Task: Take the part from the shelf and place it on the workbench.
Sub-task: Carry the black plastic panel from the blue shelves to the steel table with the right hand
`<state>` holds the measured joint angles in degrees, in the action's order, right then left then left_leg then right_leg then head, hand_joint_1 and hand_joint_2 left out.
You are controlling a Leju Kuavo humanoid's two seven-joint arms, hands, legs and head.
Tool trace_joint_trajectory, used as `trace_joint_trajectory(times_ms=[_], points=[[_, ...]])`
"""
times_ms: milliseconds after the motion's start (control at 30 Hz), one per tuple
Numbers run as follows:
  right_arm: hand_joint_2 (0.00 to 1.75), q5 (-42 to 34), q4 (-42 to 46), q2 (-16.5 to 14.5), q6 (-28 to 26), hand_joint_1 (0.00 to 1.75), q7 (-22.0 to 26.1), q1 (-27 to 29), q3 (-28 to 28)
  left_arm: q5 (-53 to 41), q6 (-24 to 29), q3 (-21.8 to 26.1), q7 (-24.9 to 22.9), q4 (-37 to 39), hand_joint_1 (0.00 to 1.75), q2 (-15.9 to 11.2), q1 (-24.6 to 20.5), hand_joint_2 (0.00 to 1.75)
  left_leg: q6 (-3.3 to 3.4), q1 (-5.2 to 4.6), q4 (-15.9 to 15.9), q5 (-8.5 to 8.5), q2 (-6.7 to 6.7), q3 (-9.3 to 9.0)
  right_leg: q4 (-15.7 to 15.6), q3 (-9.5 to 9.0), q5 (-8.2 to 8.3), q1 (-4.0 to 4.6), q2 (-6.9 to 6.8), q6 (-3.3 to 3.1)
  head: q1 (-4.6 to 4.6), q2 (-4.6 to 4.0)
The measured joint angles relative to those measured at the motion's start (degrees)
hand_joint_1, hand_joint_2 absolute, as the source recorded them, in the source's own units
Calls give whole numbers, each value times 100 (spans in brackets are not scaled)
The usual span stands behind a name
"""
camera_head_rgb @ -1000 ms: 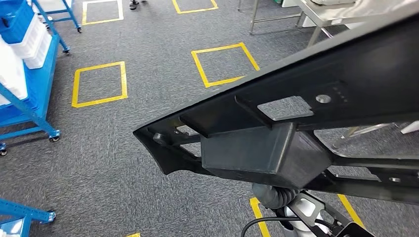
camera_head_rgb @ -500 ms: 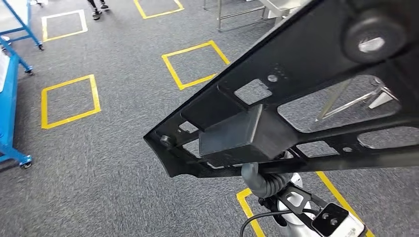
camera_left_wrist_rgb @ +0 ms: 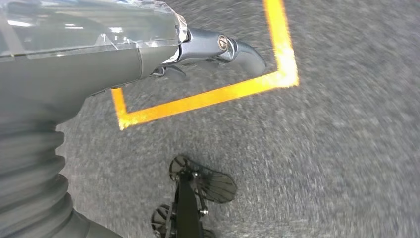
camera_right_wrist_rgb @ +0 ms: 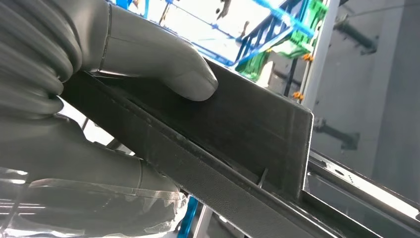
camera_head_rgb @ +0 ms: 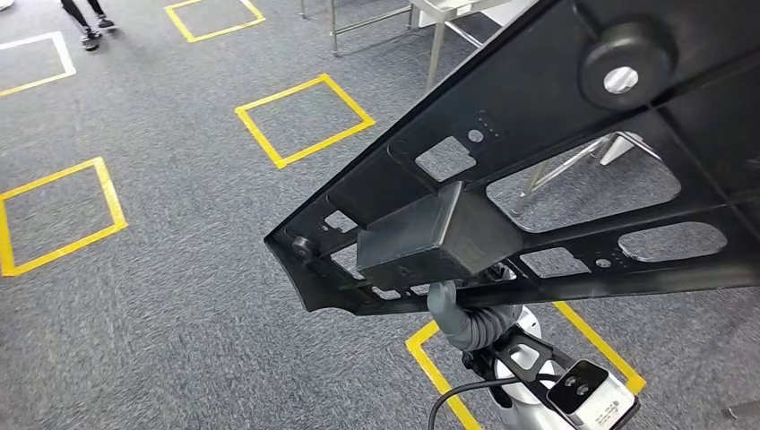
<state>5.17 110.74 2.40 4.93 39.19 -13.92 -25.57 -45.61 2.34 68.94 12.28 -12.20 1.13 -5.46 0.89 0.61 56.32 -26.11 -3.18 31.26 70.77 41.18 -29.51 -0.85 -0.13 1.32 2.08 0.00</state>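
Head view: large black plastic part, long perforated frame panel with cut-out windows, a round boss with an open hole through it toward 1 o'clock, and a boxy rectangular housing on its underside near centre. Part is carried in the air above grey carpet floor, running from its pointed end near centre-left up to the 2 o'clock corner, tilted.

Right hand grips the part: in the right wrist view the thick grey thumb presses flat on the face of the boxy housing, with the rest of the hand under the part's edge, so the housing wall is clamped between them. In the head view the grey ribbed wrist cover sits directly below the housing at 6 o'clock, the grey thumb showing against the housing.

Left hand in the left wrist view hangs above the carpet, holding nothing; dark fingers bent inward at the tips, how far apart I cannot tell, picture is blurred.

Floor has yellow tape squares: 1 at 11 o'clock of the part, another at 9 o'clock at the frame edge, more at 12 o'clock. Yellow tape corner also under the right arm at 6 o'clock. Metal table legs at 12 o'clock. A person's feet at 11 o'clock, far corner.
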Motion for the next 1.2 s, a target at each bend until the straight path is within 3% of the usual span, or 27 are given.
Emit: trace_joint_trajectory(times_ms=[67,133,200,233,300,367,433,467,500,567,600,667,733,800,867,933,967,1000,1033,1100,1167,1200], points=[[175,-4,4,-1,1,175,0,-9,1,-57,-25,-13,49,0,0,-5,-12,175,-47,-17,30,-43,-110,-22,-812,-444,320,23,-227,-31,0,0],[175,-10,8,-6,3,175,1,-19,5,-92,-6,-27,66,0,0,-11,-14,175,-110,-43,56,-91,-214,-46,-1244,-668,417,64,-357,-91,0,0],[175,-10,10,-12,3,175,2,-19,15,-116,21,-35,63,0,0,-17,-26,175,-175,-49,53,-120,-327,-79,-1280,-662,406,85,-251,-151,0,0],[175,-8,12,-14,3,175,2,-13,19,-129,36,-39,53,-1,0,-20,-40,175,-211,-34,69,-147,-309,-92,-1298,-671,414,77,-189,-181,0,0],[175,-7,17,-21,3,175,2,-10,23,-154,81,-43,10,-2,0,-29,-61,175,-267,-1,351,-353,-74,3,-1341,-701,440,44,-75,-246,0,0],[175,-26,14,-34,18,175,2,-1,24,-167,154,-43,-68,-2,0,-48,-47,175,-299,18,1088,-737,210,342,-1350,-711,447,32,44,-287,1,0],[175,-57,-9,-43,58,175,1,17,24,-153,226,-42,-148,-2,0,-67,-15,175,-318,20,1731,-943,275,674,-1346,-712,445,36,186,-298,1,0],[175,-72,-27,-45,83,175,0,21,24,-144,248,-42,-175,-2,0,-72,-4,175,-319,21,1753,-870,280,710,-1342,-718,444,37,263,-297,1,0],[175,-86,-48,-48,106,175,0,22,24,-137,264,-42,-197,-2,0,-78,0,175,-314,25,1547,-695,290,639,-1337,-727,441,36,340,-292,1,0],[175,-108,-91,-63,140,175,0,14,24,-128,282,-41,-232,-2,0,-90,-2,175,-297,49,733,-257,450,296,-1316,-743,427,38,484,-263,0,0],[175,-117,-115,-77,153,175,0,1,24,-122,289,-40,-244,-2,0,-96,-3,175,-283,60,402,-131,560,154,-1301,-734,424,41,550,-234,0,0],[175,-136,-159,-109,186,175,0,-26,25,-110,295,-37,-263,-2,0,-99,-4,175,-238,55,132,-85,691,42,-1288,-695,436,34,662,-159,1,0],[175,-148,-199,-125,214,175,1,-45,26,-94,295,-35,-265,-2,0,-94,-18,175,-163,51,104,-58,590,36,-1298,-665,456,18,742,-82,1,0],[175,-148,-233,-130,221,175,1,-81,31,-82,294,-35,-245,-2,0,-87,-33,175,-73,66,54,-19,467,23,-1104,-561,323,35,535,-29,-2,0],[175,-139,-268,-140,217,175,1,-126,38,-77,291,-34,-221,-2,0,-84,-22,175,-15,52,26,-7,328,19,-461,-249,-23,46,195,2,-2,0],[175,-100,-305,-152,184,175,0,-140,45,-75,288,-32,-210,-2,0,-84,-1,175,2,27,29,-16,179,22,272,110,-303,36,71,24,-2,0],[175,-62,-317,-155,145,175,0,-140,49,-74,286,-31,-209,-2,0,-84,1,175,4,19,30,-23,107,20,414,178,-306,33,51,27,-2,0],[175,-2,-326,-156,86,175,0,-143,51,-73,285,-31,-208,-2,0,-84,-3,175,2,12,32,-30,40,15,321,126,-204,33,31,22,-2,0],[175,78,-330,-157,5,175,1,-151,51,-73,284,-31,-208,-2,0,-84,-9,175,-5,7,33,-40,-19,3,5,-43,-23,36,-9,6,-2,0],[175,260,-328,-157,-179,175,2,-189,42,-75,280,-31,-208,-2,0,-84,-18,175,-38,-19,42,-73,-122,-29,-847,-504,302,81,-240,-67,-2,0],[175,412,-326,-151,-344,175,2,-236,-9,-91,272,-31,-210,-2,0,-84,-18,175,-89,-48,52,-106,-227,-52,-1287,-720,402,136,-379,-144,-2,0],[175,461,-326,-144,-401,175,2,-251,-45,-105,267,-31,-211,-2,0,-84,-21,175,-119,-58,51,-117,-286,-59,-1311,-714,395,154,-337,-169,-2,0]])
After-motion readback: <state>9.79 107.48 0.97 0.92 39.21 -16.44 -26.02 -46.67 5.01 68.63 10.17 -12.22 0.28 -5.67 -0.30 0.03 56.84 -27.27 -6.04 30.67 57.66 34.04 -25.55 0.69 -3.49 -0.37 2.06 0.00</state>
